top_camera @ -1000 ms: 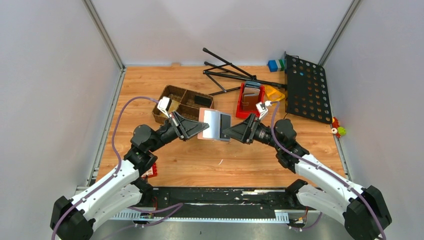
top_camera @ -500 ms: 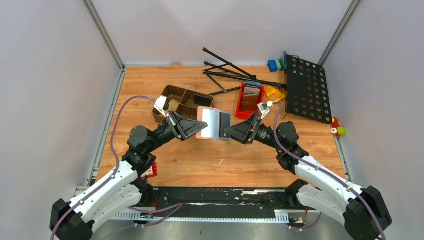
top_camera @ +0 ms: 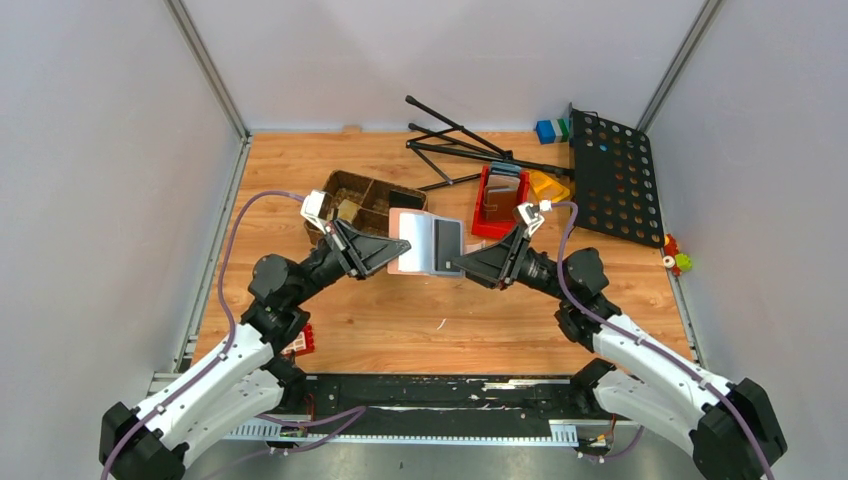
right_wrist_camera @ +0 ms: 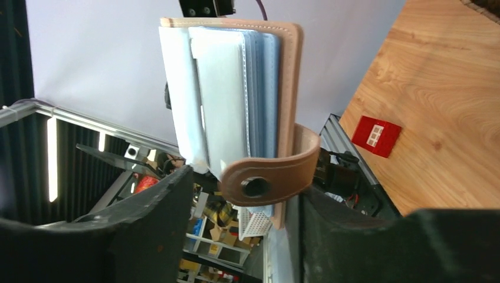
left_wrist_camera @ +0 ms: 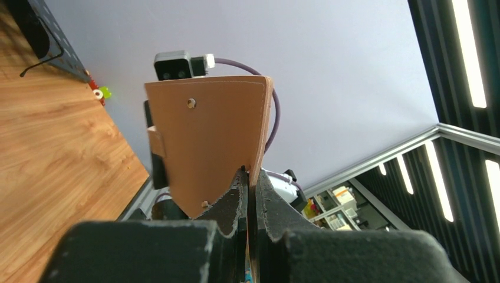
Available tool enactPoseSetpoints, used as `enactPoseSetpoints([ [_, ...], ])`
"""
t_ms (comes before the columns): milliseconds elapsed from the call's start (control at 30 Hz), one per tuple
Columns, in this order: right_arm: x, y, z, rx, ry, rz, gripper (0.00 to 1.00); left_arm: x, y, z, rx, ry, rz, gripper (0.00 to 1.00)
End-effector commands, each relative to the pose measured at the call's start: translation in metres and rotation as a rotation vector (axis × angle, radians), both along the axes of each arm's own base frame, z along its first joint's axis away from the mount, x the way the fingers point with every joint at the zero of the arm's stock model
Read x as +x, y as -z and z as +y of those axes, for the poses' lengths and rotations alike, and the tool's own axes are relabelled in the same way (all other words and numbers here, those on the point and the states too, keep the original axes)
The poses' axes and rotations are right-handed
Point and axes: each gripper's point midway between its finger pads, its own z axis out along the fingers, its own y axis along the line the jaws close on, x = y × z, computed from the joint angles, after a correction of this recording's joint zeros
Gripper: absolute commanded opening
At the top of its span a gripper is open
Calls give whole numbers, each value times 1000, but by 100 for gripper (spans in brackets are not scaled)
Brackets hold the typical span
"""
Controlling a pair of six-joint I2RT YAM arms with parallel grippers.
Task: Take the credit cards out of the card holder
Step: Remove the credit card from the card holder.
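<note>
A wooden table (top_camera: 380,320) was seen from above, with the left arm (top_camera: 215,370) and right arm (top_camera: 650,355) reaching in from the near edge to meet over its middle. At the far right lay a black perforated panel (top_camera: 613,175). A brown divided tray (top_camera: 360,200) sat far and left of centre, with a red bin (top_camera: 490,210) to its right. The card holder (top_camera: 420,243) was held open in the air between the two grippers, just near of the tray and bin, its pale inside facing up. The left gripper (top_camera: 395,252) was clamped tight on the holder's left edge, pinching the tan leather. The right gripper (top_camera: 461,264) had its fingers spread either side of the holder's right end; whether they pressed on it could not be told. A tan snap strap (right_wrist_camera: 265,177) curled across the pale sleeves (right_wrist_camera: 224,100), and whether there were credit cards in them could not be told.
</note>
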Motion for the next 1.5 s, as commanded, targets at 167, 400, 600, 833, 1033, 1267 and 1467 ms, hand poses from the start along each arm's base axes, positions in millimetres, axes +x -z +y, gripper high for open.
enactPoseSetpoints([
  [167, -9, -35, -12, 35, 51, -102, 38, -3, -6, 2, 30, -11, -46, 0],
  [400, -8, -25, -8, -14, 34, -100, 14, -4, 2, 2, 55, -13, -42, 0],
  [600, -2, -5, -10, -122, 79, -98, 0, 7, 37, 6, 273, -93, -18, 1],
  [833, 17, 35, -21, -355, 190, -112, 0, 29, 115, 64, 750, -374, 61, 56],
  [1033, 29, 60, -22, -492, 204, -132, 0, 9, 93, 76, 799, -347, -22, 58],
  [1267, 22, 54, -6, -418, 109, -196, 0, -17, 77, 3, 460, -11, -57, 49],
  [1467, 15, 52, -1, -416, 77, -218, 0, -18, 79, -27, 480, 22, -81, 44],
])
